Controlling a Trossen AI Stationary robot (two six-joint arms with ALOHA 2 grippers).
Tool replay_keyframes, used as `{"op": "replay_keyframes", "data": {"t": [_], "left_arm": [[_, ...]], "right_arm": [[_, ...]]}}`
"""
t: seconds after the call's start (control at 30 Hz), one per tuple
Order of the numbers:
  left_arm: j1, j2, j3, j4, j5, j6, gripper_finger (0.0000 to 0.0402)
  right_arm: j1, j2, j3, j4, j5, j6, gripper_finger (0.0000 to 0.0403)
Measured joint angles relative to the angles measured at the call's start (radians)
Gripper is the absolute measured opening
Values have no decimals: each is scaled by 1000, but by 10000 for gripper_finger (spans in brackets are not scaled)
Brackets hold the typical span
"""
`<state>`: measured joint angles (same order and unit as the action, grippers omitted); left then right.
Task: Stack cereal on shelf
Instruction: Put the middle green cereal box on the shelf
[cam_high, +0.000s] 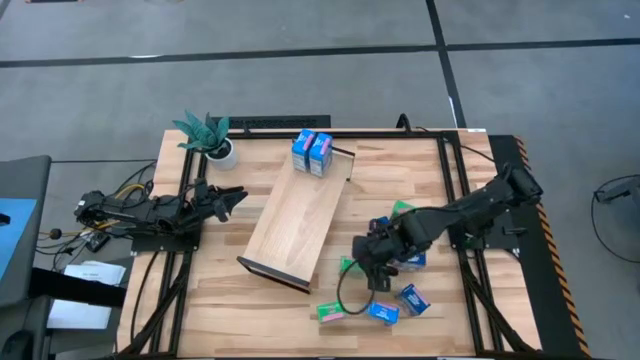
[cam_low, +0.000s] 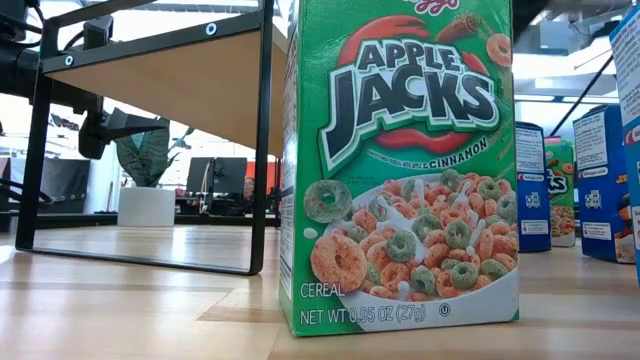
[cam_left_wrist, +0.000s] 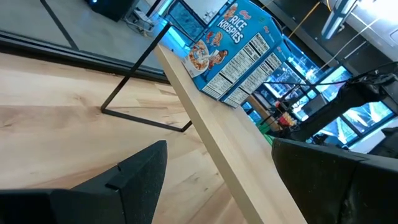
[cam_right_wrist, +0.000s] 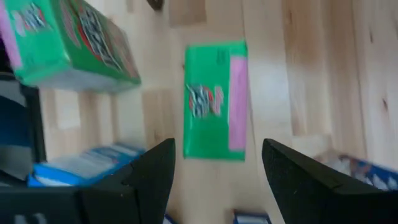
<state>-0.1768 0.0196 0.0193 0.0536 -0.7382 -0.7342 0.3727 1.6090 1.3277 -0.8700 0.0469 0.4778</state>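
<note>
Directly ahead of the right tool (cam_right_wrist: 214, 171), whose two dark fingers are seen spread apart with nothing between them, a small green rectangular cereal carton with a pink side panel (cam_right_wrist: 215, 99) is seen standing upright on the slatted light-wood tabletop (cam_high: 220, 300). From above, the right tool (cam_high: 378, 258) is placed over a loose cluster of small blue and green cereal cartons (cam_high: 400, 300) near the tabletop's front right. Just beside it, the long flat light-wood shelf board with dark end pieces (cam_high: 297, 215) is laid diagonally, with two blue cartons (cam_high: 312, 152) stood upright at its far end. The left tool (cam_high: 232, 199) is held released near the shelf's left edge, beside a small potted plant (cam_high: 210, 137).
</note>
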Motion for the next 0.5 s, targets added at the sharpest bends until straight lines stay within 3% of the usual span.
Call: {"op": "replay_keyframes", "data": {"t": [0.5], "left_arm": [[0, 0, 0, 1, 28, 43, 280]], "right_arm": [[-50, 0, 1, 130, -73, -113, 278]]}}
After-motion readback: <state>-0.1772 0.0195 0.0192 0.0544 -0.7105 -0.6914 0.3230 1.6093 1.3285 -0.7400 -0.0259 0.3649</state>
